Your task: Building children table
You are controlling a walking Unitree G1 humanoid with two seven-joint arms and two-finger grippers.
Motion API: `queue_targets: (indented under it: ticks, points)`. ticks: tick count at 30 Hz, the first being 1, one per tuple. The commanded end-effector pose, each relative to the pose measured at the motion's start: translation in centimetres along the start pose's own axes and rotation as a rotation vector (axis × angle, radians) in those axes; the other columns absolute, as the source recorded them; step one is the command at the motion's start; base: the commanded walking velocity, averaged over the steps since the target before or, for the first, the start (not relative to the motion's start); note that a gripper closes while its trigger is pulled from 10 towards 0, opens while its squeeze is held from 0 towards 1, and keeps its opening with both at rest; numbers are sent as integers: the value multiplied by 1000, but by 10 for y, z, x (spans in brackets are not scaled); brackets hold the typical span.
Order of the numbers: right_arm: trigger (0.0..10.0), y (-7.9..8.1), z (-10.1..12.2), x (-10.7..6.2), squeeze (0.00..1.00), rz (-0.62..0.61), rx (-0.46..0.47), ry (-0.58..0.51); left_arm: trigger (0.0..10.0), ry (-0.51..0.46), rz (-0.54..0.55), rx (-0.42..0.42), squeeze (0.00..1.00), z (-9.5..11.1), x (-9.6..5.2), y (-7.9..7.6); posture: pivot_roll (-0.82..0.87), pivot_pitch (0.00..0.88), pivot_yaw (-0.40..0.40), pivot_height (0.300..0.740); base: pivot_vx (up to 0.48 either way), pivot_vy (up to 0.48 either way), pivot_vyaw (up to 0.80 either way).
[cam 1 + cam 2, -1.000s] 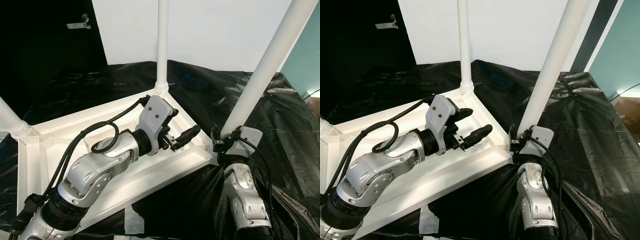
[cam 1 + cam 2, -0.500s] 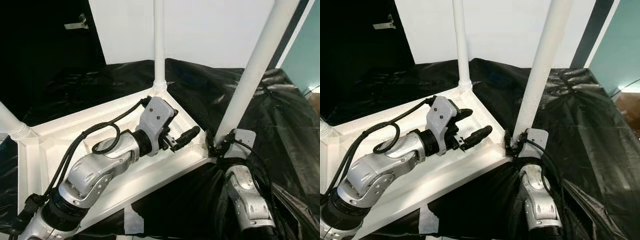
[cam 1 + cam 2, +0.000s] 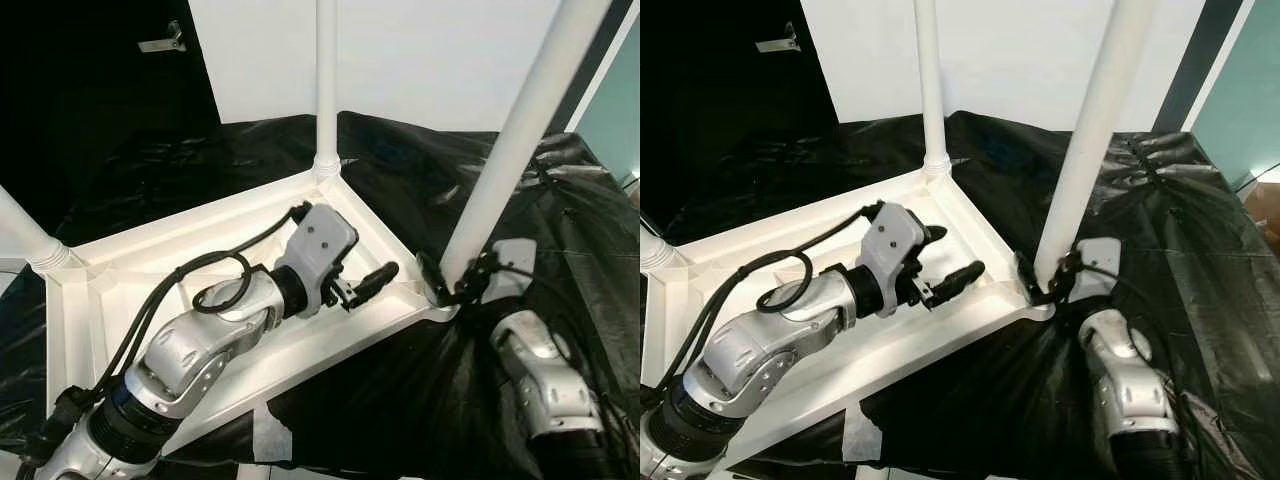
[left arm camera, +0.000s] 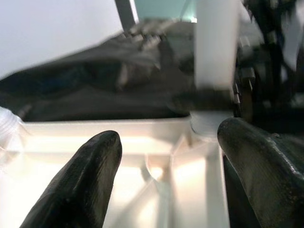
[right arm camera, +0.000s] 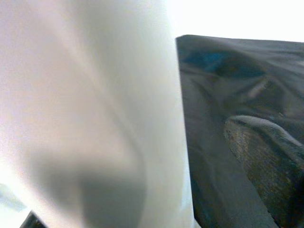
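The white table top (image 3: 110,270) lies upside down on black sheeting. Three white legs stand in its corners: a far one (image 3: 326,90), one at the left (image 3: 22,238), and a near right one (image 3: 510,160). My left gripper (image 3: 952,255) hovers open over the ribbed underside near the right corner, with nothing between its fingers (image 4: 85,180). My right gripper (image 3: 1048,275) is open around the base of the near right leg (image 5: 85,109), where it meets the corner socket (image 4: 209,121).
Black plastic sheeting (image 3: 560,210) covers the floor all around the table top. A white wall (image 3: 440,50) stands behind, with a dark area and a metal handle (image 3: 163,42) at the back left. A strip of white tape (image 3: 268,435) lies on the sheeting by the near edge.
The view has shifted a little. My right forearm has swung outward to the right while its gripper stays at the leg's base. The left gripper stays open over the underside.
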State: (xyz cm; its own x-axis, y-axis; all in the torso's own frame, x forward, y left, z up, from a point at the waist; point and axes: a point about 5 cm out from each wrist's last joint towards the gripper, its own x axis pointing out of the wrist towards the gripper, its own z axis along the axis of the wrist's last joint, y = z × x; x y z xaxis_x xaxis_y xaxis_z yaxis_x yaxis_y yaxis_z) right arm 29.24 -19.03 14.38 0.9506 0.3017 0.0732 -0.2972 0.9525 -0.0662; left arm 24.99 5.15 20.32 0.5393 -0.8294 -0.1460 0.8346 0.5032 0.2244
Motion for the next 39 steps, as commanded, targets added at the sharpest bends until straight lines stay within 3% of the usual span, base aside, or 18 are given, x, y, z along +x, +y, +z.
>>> queue_targets:
  ticks: [1, 5, 8, 12, 15, 16, 17, 19, 20, 21, 28, 33, 34, 35, 36, 39]
  points:
    - [10000, -2, 2, 1, 0, 57, -1, 11, 10000, 62, -137, 14, 0, -13, 0, -10, -54, 5, 18, 740, 0, 0, 0]
    - [10000, -1, 5, 3, 0, 119, -19, 17, 10000, 110, -123, 25, 0, -22, 3, -12, -54, 4, 16, 740, 0, 0, 0]
    - [10000, 2, 5, 6, 0, 230, -44, 48, 10000, 134, -104, -32, 0, -30, 10, -16, -55, 5, 16, 740, 0, 0, 0]
    - [10000, 2, 6, 6, 0, 245, -52, 51, 10000, 132, -105, -33, 0, -30, 11, -17, -55, 5, 16, 740, 0, 0, 0]
    - [10000, 1, 3, 8, 0, 346, -79, 93, 10000, 153, -85, -79, 0, -37, 17, -21, -58, 4, 15, 740, 0, 0, 0]
    - [7137, -2, 1, 9, 0, 361, -89, 108, 10000, 150, -67, -96, 0, -39, 20, -22, -59, 0, 12, 740, 0, 0, 0]
    - [7137, -3, 1, 10, 0, 365, -94, 116, 10000, 145, -55, -104, 0, -39, 21, -22, -59, 0, 12, 740, 0, 0, 0]
    - [1333, -6, 0, 11, 0, 370, -96, 120, 10000, 133, -34, -113, 0, -41, 25, -22, -57, 1, 10, 740, 0, 0, 0]
    - [1333, -6, 0, 11, 0, 370, -96, 120, 10000, 133, -34, -113, 0, -41, 25, -22, -57, 1, 10, 740, 0, 0, 0]
    - [0, -8, 0, 12, 0, 366, -94, 121, 10000, 127, -14, -121, 0, -42, 27, -21, -56, 0, 6, 740, 0, 0, 0]
    - [0, -12, -5, 14, 0, 295, -75, 133, 10000, 100, 57, -147, 0, -46, 31, -17, -53, 0, 4, 740, 0, 0, 0]
    - [0, -4, -13, 14, 0, 221, -28, 141, 10000, 68, 84, -141, 0, -42, 33, -12, -54, 0, 2, 740, 0, 0, 0]
    - [2118, -3, -14, 15, 0, 200, -23, 140, 10000, 64, 87, -137, 0, -42, 34, -11, -54, 0, 2, 740, 0, 0, 0]
    - [7137, -2, -14, 16, 0, 185, -21, 140, 10000, 61, 88, -134, 0, -42, 34, -11, -55, 0, 2, 740, 0, 0, 0]
    - [10000, 2, -15, 16, 0, 167, -13, 133, 10000, 57, 93, -126, 0, -41, 34, -10, -54, 0, 2, 740, 0, 0, 0]
    - [10000, 11, -18, 16, 0, 94, -4, 125, 10000, 49, 107, -108, 0, -40, 33, -5, -55, 0, 2, 740, 0, 0, 0]
